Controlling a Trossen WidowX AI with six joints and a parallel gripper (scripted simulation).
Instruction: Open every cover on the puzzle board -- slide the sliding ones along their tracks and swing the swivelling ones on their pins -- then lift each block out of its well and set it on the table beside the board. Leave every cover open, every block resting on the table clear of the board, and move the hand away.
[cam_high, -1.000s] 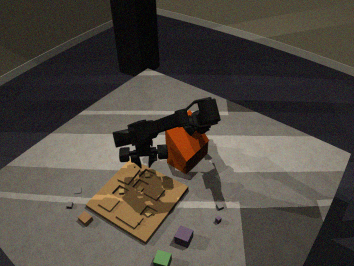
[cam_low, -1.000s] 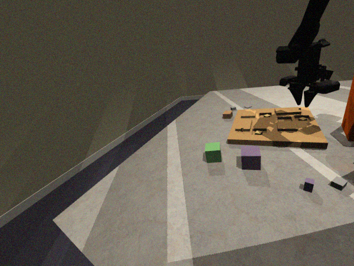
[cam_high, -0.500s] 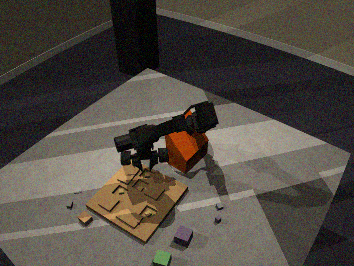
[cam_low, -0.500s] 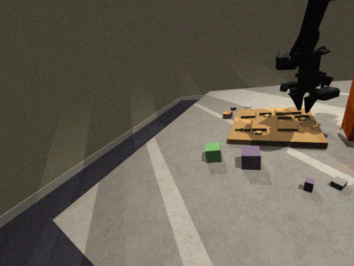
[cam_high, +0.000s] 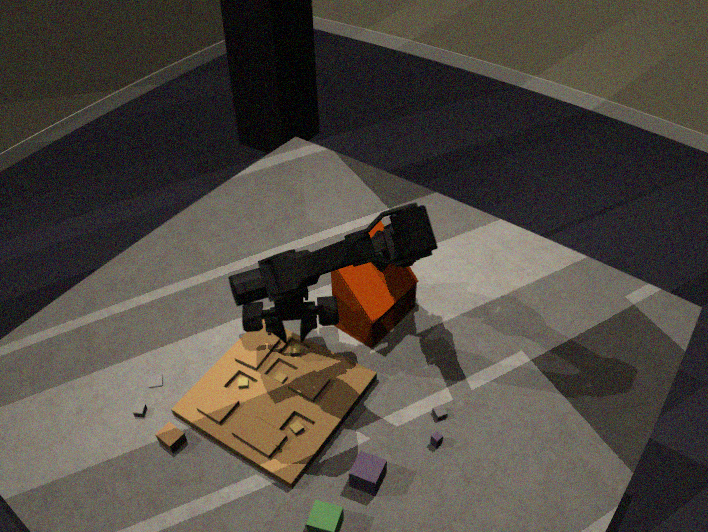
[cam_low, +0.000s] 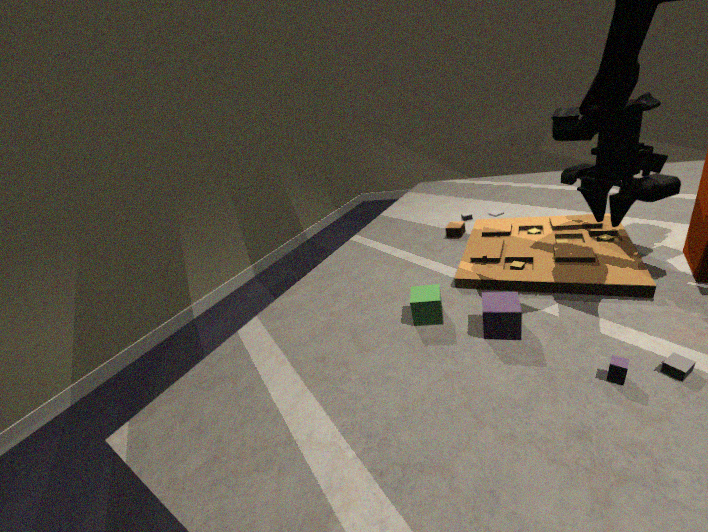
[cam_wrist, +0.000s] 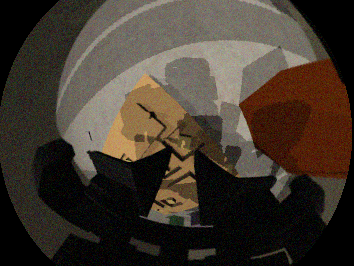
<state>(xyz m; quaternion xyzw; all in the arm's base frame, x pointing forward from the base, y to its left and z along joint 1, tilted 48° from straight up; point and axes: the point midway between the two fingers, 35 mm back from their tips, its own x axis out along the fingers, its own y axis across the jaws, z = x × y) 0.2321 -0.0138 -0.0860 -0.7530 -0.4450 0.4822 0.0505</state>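
Observation:
The wooden puzzle board (cam_high: 197, 394) (cam_low: 623, 275) (cam_wrist: 144, 86) lies flat on the table, partly in the arm's shadow. Raised wooden covers stand beside its wells, among them one cover (cam_high: 263, 440) (cam_low: 486, 250) near the front and another cover (cam_high: 311, 385) (cam_low: 574, 251) in shadow. Yellow blocks show in uncovered wells: a left block (cam_high: 243, 382) (cam_low: 534, 230), a front block (cam_high: 296, 427) (cam_low: 517, 264), a middle block (cam_high: 280, 375) and a back block (cam_high: 294, 347) (cam_low: 605, 237). My gripper (cam_high: 293, 341) (cam_low: 607, 223) (cam_wrist: 182, 150) is partly open and empty, pointing down just above the back block's well.
A large orange body (cam_high: 372, 291) (cam_low: 699, 240) (cam_wrist: 300, 120) stands close behind the board. A brown block (cam_high: 171, 437) (cam_low: 455, 229), a purple block (cam_high: 368, 471) (cam_low: 501, 315), a green block (cam_high: 324, 516) (cam_low: 426, 304) and several small pieces lie around the board.

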